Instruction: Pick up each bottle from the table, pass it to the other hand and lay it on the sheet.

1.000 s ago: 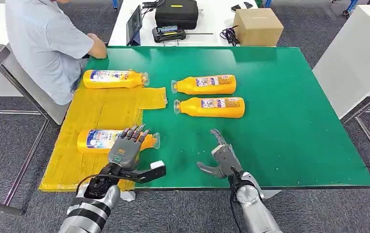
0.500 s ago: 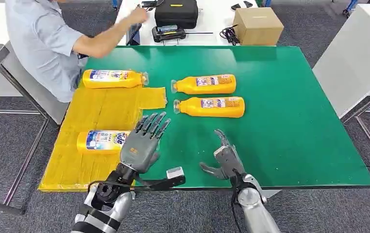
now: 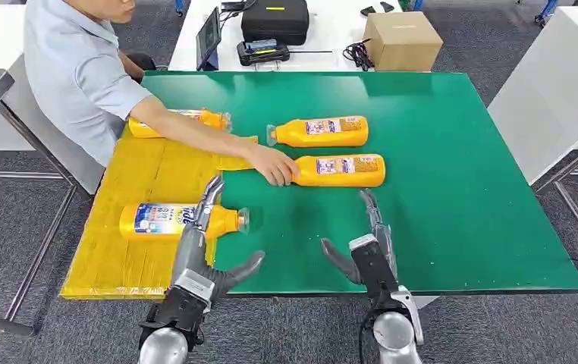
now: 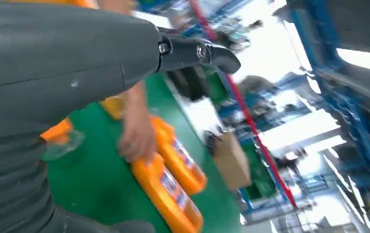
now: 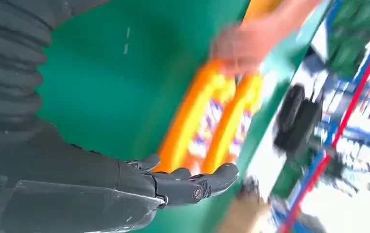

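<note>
Four orange bottles lay on their sides on the green surface (image 3: 453, 197). Two rested on the yellow sheet (image 3: 142, 189) at the left: the near sheet bottle (image 3: 166, 221) close to the front edge and the far sheet bottle (image 3: 195, 120) at the back, partly hidden behind a person's forearm. The other two lay side by side off the sheet, on the bare green: the rear bottle (image 3: 320, 131) untouched, and the front bottle (image 3: 340, 170) with the person's hand (image 3: 272, 164) closed over its cap end. The left hand (image 3: 199, 250) hovered over the front edge just beside the near sheet bottle, fingers spread and holding nothing. The right hand (image 3: 368, 243) was raised nearer the middle, in front of the front bottle, fingers extended and apart, also empty.
</note>
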You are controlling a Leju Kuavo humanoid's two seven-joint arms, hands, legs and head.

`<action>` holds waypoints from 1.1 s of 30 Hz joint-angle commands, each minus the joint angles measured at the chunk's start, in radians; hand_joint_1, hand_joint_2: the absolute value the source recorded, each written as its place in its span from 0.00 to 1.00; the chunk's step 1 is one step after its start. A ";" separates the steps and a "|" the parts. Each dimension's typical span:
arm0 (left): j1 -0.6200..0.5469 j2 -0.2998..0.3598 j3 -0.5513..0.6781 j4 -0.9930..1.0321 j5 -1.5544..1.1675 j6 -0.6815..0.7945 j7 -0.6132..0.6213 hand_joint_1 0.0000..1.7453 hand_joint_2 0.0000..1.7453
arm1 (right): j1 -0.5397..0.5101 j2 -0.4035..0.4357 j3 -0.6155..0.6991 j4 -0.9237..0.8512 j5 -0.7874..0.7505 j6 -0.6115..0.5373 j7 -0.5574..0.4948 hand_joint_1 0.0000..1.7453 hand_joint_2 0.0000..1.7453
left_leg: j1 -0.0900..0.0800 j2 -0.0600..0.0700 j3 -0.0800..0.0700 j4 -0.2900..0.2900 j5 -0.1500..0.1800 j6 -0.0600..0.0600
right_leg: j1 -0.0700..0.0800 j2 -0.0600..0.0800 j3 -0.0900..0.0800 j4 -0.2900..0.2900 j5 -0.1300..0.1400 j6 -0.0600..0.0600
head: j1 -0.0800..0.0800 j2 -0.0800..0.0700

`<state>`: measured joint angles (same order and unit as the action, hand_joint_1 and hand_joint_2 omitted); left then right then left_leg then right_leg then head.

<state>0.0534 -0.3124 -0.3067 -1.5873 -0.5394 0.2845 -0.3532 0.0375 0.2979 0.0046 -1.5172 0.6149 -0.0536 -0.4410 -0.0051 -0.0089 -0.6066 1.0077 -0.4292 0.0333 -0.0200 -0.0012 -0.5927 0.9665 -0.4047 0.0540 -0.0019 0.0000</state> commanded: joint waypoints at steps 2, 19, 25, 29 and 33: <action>0.015 -0.037 0.070 0.017 0.034 -0.049 0.042 0.00 1.00 | 0.006 -0.106 0.130 -0.124 0.420 -0.150 0.088 0.00 1.00 | 0.001 0.002 0.003 0.000 -0.001 -0.001 | 0.001 0.001 0.003 -0.001 0.000 -0.001 | 0.000 0.000; 0.018 -0.037 0.080 -0.005 0.031 -0.079 0.056 0.00 1.00 | -0.098 -0.182 0.228 0.041 0.786 -0.210 0.261 0.00 1.00 | 0.001 0.002 0.004 0.000 -0.001 -0.001 | 0.001 0.002 0.004 -0.002 0.000 -0.002 | 0.000 0.000; 0.025 -0.037 0.087 -0.004 0.030 -0.122 0.084 0.00 1.00 | -0.155 -0.215 0.233 0.210 0.770 -0.092 0.347 0.00 1.00 | 0.001 0.003 0.005 -0.001 -0.002 -0.002 | 0.001 0.002 0.006 -0.003 0.000 -0.002 | 0.000 0.000; 0.003 -0.037 0.071 0.041 0.044 -0.153 0.097 0.00 1.00 | -0.241 -0.222 0.217 0.309 0.790 -0.083 0.366 0.00 1.00 | 0.000 0.002 0.002 0.000 -0.001 -0.001 | 0.001 0.002 0.003 -0.001 0.001 -0.001 | 0.000 0.000; -0.004 -0.037 0.064 0.060 0.058 -0.167 0.105 0.00 1.00 | -0.275 -0.224 0.211 0.350 0.789 -0.074 0.366 0.00 1.00 | 0.000 0.001 0.002 0.000 0.000 -0.001 | 0.001 0.001 0.003 -0.001 0.001 -0.001 | 0.000 0.000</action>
<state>0.0769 -0.3296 -0.2384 -1.6087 -0.4971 0.1324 -0.2621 -0.1087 0.1183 0.2090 -1.3761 1.4012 -0.1445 -0.0820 -0.0055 -0.0087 -0.6064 1.0079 -0.4292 0.0334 -0.0203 -0.0010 -0.5924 0.9666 -0.4042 0.0544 -0.0019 0.0000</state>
